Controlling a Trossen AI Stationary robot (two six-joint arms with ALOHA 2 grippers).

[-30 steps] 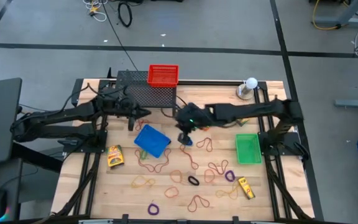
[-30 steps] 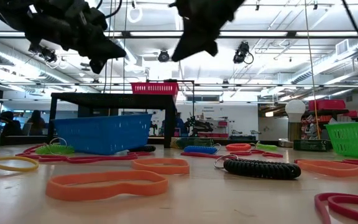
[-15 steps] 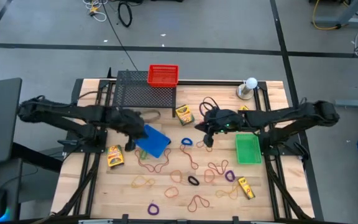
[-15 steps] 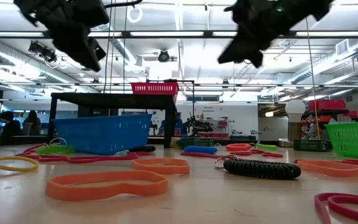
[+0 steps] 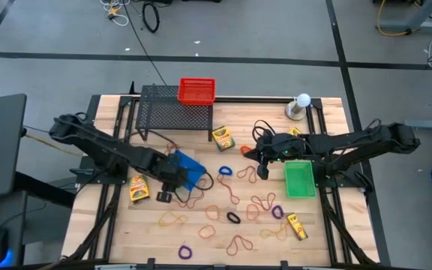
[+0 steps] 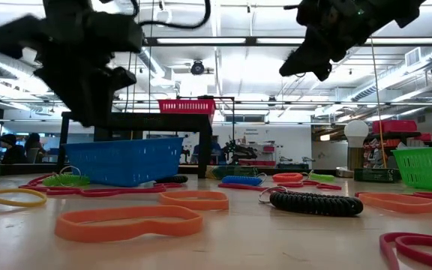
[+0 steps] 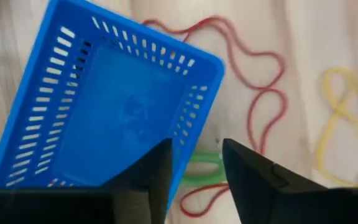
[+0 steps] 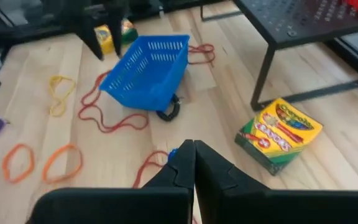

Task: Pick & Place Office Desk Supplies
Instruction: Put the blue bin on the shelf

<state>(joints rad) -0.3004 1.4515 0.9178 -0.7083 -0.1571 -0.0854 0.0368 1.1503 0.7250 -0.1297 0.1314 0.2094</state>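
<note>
left gripper [image 7: 194,168] fingers apart, empty, over blue plastic slotted basket [image 7: 104,118] | right gripper [image 8: 193,163] pinched together | centre over basket first

Closed fingers [image 8: 194,163] above loose bands.

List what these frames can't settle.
- Left gripper, left wrist view: the green band between the fingertips is partly hidden.
- Blue basket, low view: its wall hides what's inside.
- Right gripper, right wrist view: closed fingers cover the blue band below.
- Crayon box, high view: label too small to read.
</note>
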